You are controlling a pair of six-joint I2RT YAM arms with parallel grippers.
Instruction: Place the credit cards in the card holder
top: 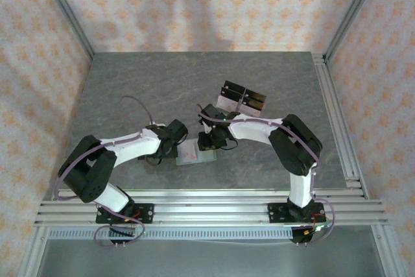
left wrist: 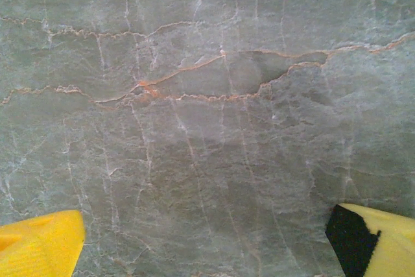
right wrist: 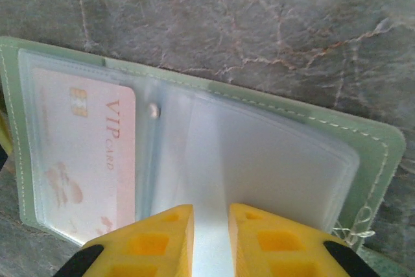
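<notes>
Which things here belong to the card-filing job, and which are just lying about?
Job:
- wallet, lying open
- VIP card, in its left sleeve
- right fingers, nearly together over the wallet
- left fingers, spread wide over the table

Lying about:
- rack with black pieces, behind the wallet

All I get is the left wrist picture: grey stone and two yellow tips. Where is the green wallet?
Observer: The card holder lies open on the table, between the two arms' wrists.
Operator: Anything inside?
Observer: One pink credit card marked VIP is tucked in.
Operator: And the other arm?
Observer: The right fingers are right over the open holder, close together.
</notes>
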